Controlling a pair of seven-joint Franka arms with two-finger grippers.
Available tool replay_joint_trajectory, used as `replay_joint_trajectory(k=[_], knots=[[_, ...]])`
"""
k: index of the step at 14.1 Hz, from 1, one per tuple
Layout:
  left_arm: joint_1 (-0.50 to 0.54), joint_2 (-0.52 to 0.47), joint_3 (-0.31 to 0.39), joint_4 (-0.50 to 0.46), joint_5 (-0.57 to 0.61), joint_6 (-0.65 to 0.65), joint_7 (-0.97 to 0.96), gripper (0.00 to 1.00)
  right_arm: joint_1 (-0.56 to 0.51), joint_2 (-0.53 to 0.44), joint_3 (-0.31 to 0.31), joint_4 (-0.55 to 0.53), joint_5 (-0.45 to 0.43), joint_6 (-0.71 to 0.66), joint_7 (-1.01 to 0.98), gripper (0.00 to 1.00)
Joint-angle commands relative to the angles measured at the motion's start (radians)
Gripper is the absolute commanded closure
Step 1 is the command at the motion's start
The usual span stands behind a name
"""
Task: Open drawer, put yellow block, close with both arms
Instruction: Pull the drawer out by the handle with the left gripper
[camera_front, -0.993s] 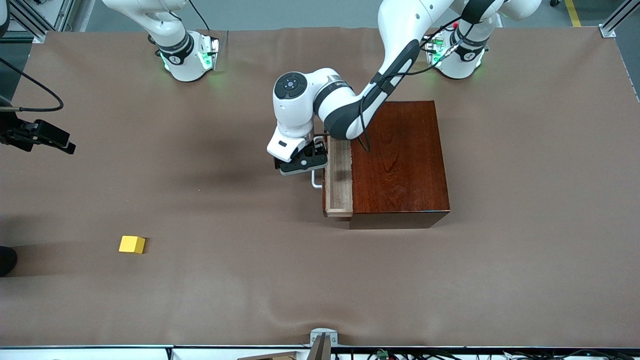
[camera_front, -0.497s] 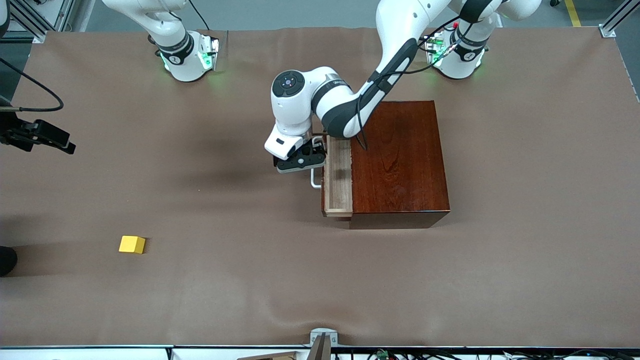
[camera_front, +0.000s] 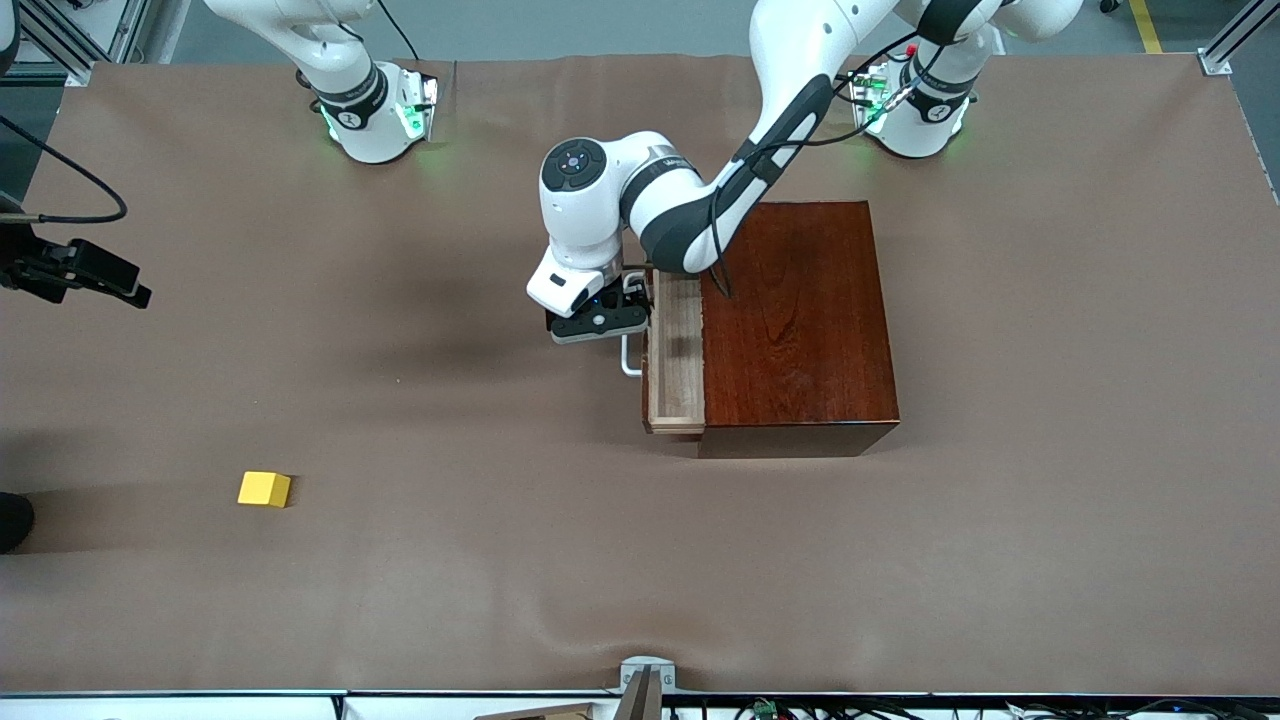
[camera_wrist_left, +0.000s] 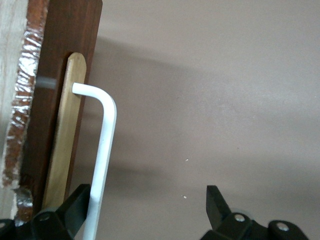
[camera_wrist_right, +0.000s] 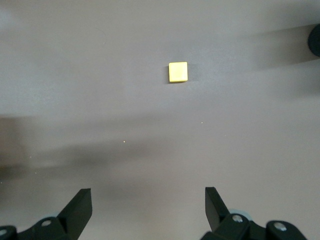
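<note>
The drawer (camera_front: 677, 350) stands part way out of the dark-wood box (camera_front: 800, 320), toward the right arm's end of the table, its pale tray bare. My left gripper (camera_front: 600, 325) hovers open at the white handle (camera_front: 628, 358). In the left wrist view the handle (camera_wrist_left: 102, 150) runs just inside one finger (camera_wrist_left: 75, 205) of that gripper (camera_wrist_left: 148, 195). The yellow block (camera_front: 264, 489) lies on the cloth toward the right arm's end, nearer the front camera. My right gripper (camera_wrist_right: 147, 192) hangs open high over the table, with the block (camera_wrist_right: 178, 72) ahead of it.
Brown cloth (camera_front: 500, 560) covers the whole table. The right arm's hand (camera_front: 90, 270) shows at the table's edge with a black cable. A dark object (camera_front: 12, 520) pokes in at the same edge, near the block.
The left gripper has crept a little toward the right arm's end and the robots' bases, and the drawer has slid out slightly with it. The right gripper and block have not moved.
</note>
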Motion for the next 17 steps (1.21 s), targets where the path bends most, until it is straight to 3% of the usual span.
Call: replay_joint_trajectory(k=[1, 17], knots=[[-0.048, 0.036, -0.042, 0.035, -0.058, 0.061, -0.048, 0.00, -0.006, -0.022, 0.006, -0.011, -0.009, -0.005, 0.003, 0.00], [-0.048, 0.027, -0.049, 0.038, -0.072, 0.111, -0.050, 0.00, -0.004, -0.022, 0.006, -0.011, -0.009, -0.005, 0.003, 0.00]])
